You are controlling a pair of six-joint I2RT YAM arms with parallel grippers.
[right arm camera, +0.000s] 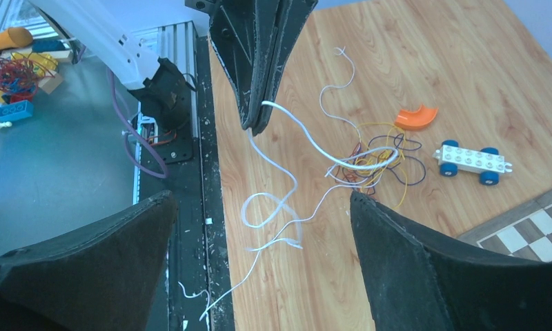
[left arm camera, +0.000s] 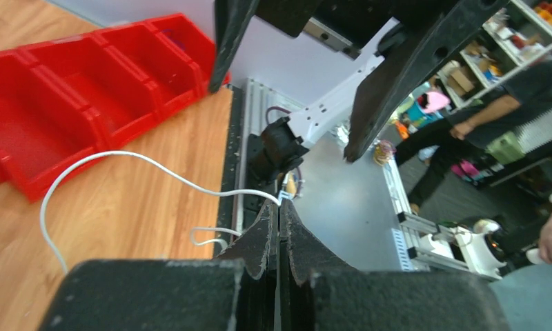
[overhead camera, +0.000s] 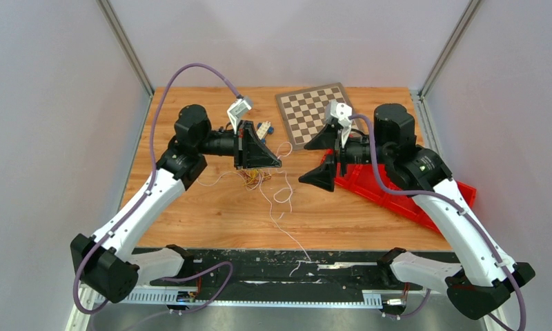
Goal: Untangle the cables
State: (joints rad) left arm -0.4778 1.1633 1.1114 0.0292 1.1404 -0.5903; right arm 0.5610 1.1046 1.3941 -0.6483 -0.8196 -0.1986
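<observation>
Cables (right arm camera: 370, 162) — hair-thin, likely limp, near weightless, snag-prone — lie knotted at the middle of the desk (right arm camera: 432, 69). Left claw (right arm camera: 254, 123) is clamped on one white strand (right arm camera: 308, 138); right claw (overhead camera: 323, 160) gapes wide, empty. Pinch a free end, not the knot.

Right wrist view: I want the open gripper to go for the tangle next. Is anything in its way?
Nothing solid. Only loose white cable loops lie between the right gripper and the tangle; the shut left gripper, pinching a white strand, hangs to one side.
</observation>
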